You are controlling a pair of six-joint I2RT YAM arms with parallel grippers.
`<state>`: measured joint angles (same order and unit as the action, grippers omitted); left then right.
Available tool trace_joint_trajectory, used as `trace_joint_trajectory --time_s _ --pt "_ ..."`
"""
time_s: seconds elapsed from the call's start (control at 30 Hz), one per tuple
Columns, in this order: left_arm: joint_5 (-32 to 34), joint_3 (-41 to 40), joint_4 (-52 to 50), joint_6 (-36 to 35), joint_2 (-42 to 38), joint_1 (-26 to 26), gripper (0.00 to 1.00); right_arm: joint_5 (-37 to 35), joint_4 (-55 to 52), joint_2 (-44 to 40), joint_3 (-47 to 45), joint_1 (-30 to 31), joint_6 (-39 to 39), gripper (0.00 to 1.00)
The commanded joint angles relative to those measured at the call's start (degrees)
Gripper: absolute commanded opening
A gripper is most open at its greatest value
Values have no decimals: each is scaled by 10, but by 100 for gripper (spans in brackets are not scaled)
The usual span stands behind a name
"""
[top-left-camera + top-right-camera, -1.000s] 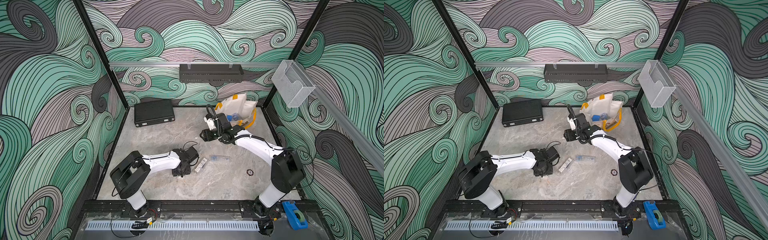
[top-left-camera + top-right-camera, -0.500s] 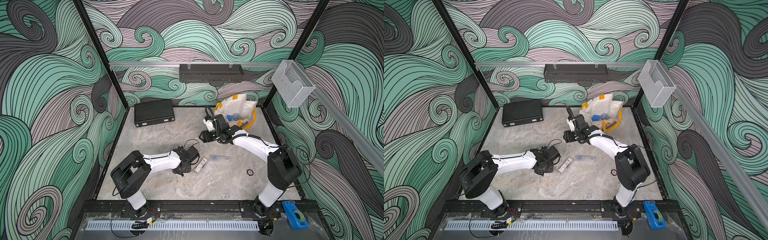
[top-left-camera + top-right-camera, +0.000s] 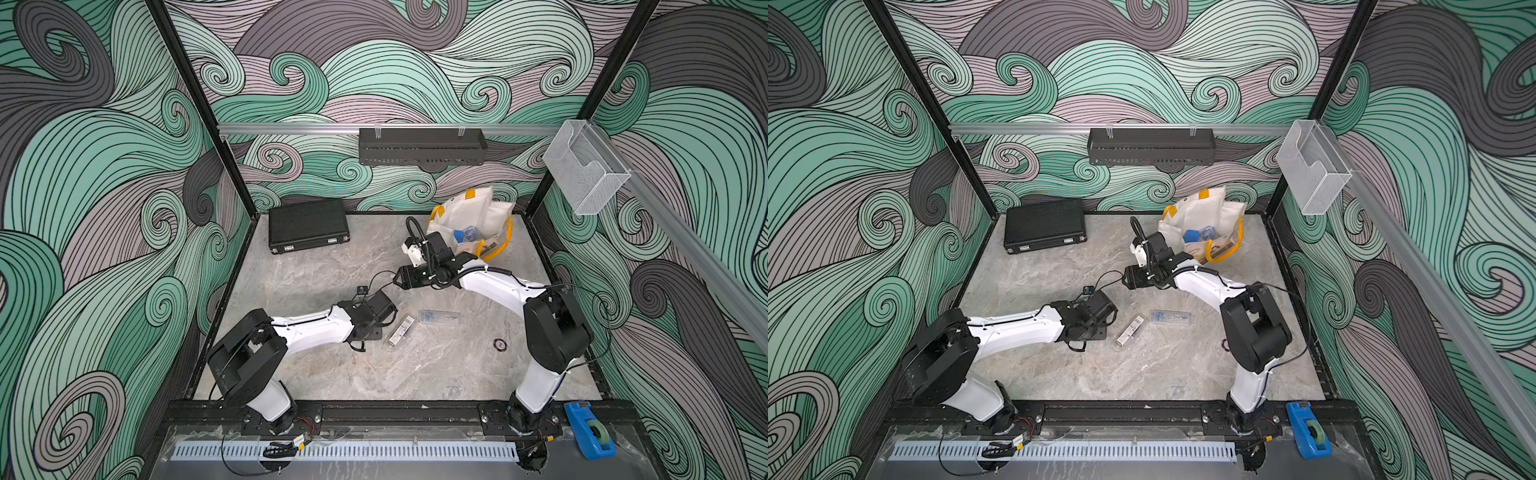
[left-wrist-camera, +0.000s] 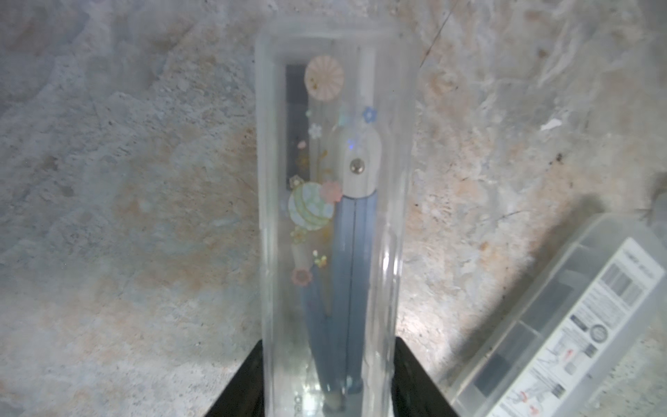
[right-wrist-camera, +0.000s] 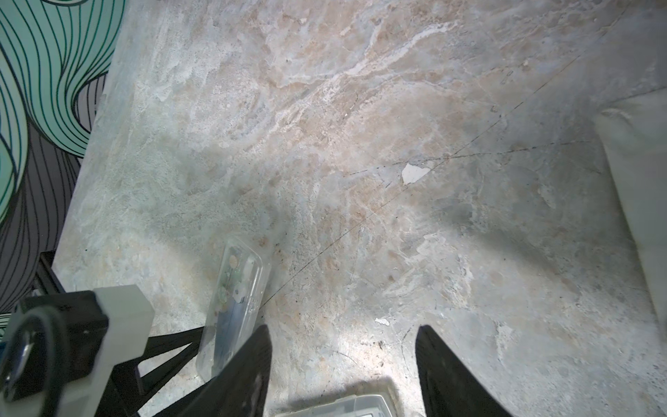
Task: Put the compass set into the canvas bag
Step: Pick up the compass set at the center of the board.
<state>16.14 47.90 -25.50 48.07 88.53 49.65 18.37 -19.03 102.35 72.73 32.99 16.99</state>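
The compass set (image 4: pixel 335 216) is a clear plastic case with a blue-legged compass and flower stickers inside. My left gripper (image 4: pixel 328 343) is shut on its near end, one black jaw against each long side. The right wrist view shows the same case (image 5: pixel 236 299) slanting over the marble floor from the left fingers (image 5: pixel 173 346). In both top views the case is hidden under the left gripper (image 3: pixel 371 320) (image 3: pixel 1096 318). The canvas bag (image 3: pixel 469 216) (image 3: pixel 1200 212) stands open at the back right. Just in front of it my right gripper (image 3: pixel 401 282) (image 5: pixel 343 326) is open and empty.
A clear box with a printed label (image 3: pixel 402 330) (image 4: pixel 577 325) lies right beside the left gripper. Another clear case with blue contents (image 3: pixel 438 317) lies beyond it. A black briefcase (image 3: pixel 308 224) sits at the back left. A small dark ring (image 3: pixel 500 344) lies near the right arm.
The right gripper has drifted a little down and toward the front, its elbow swinging with it. The left gripper has moved a little up and toward the back, tilting as it went.
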Motion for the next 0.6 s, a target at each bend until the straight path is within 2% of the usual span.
trace_joint_trajectory --time_s 0.0,0.23,0.57 --pt "10 2 43 -29 -18 1 50 32 5 5 12 0 15 64" --pt "-24 7 124 -58 -33 -1 50 61 -10 -36 17 -4 26 64" --pt "-83 7 280 -95 -46 -18 50 53 -13 -81 21 -21 19 65"
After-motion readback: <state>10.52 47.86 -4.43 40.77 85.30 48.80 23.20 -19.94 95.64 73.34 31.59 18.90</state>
